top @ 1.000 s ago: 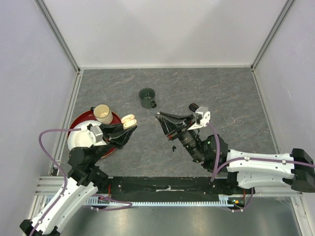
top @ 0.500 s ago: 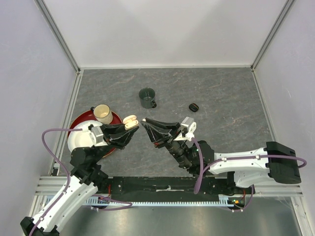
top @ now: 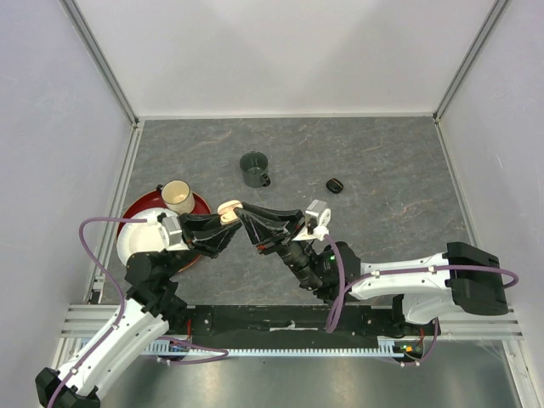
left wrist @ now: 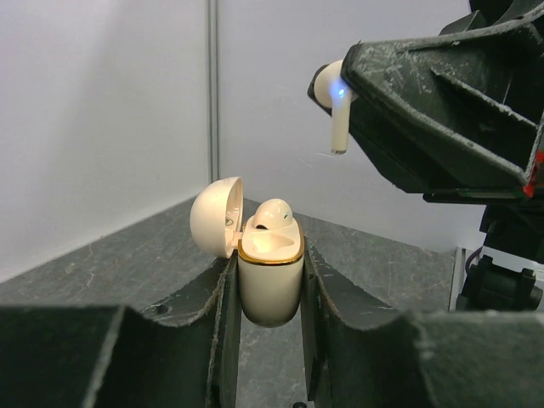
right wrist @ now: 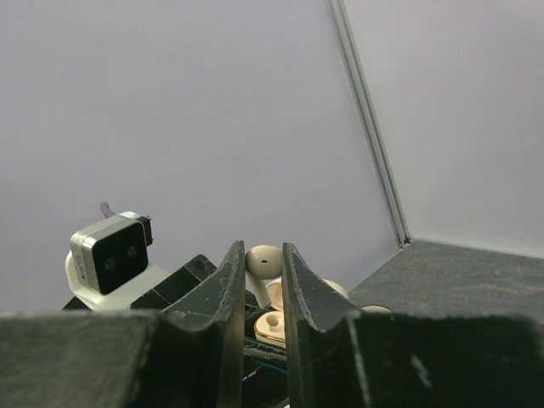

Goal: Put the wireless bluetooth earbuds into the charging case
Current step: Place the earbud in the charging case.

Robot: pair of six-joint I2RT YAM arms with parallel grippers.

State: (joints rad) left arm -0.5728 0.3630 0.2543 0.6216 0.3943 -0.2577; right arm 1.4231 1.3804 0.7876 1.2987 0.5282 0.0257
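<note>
Top view first: two arms, noses nearly meeting over the left-middle of the grey, stone-veined table [top: 382,153]. The left gripper [top: 226,221] is clamped on one cream charging case [top: 227,207], held up off the table. The right gripper [top: 241,213] has its tips just beside that case. Other stuff here:
- one round dark green mug [top: 253,168] with a handle
- one small black oval thing [top: 335,184] lying well off to the right; too small to say what it is
- one round red tray [top: 127,214] carrying one cream cup [top: 178,195] and one white bowl [top: 134,242]

Left wrist view: the two black fingers [left wrist: 170,340] look like rough, scuffed plastic and squeeze the case from both sides. The case is glossy and egg-shaped, with a gold band round the rim and its domed lid flipped open to the left. One cream seated earbud [left wrist: 274,212] sits in it. Up top right, the other arm's tips pinch one held earbud [left wrist: 333,98]. It's cream too, with its stem pointing down and a tiny blue light glowing. It hangs above and to the right of the case, not touching it.

Right wrist view: the jaws are almost together. The rounded head of the pinched bud shows in the narrow gap, and the open case with its gold rim sits just below. One white boxy camera block [right wrist: 108,255] with two dark lenses sits at the left.
</note>
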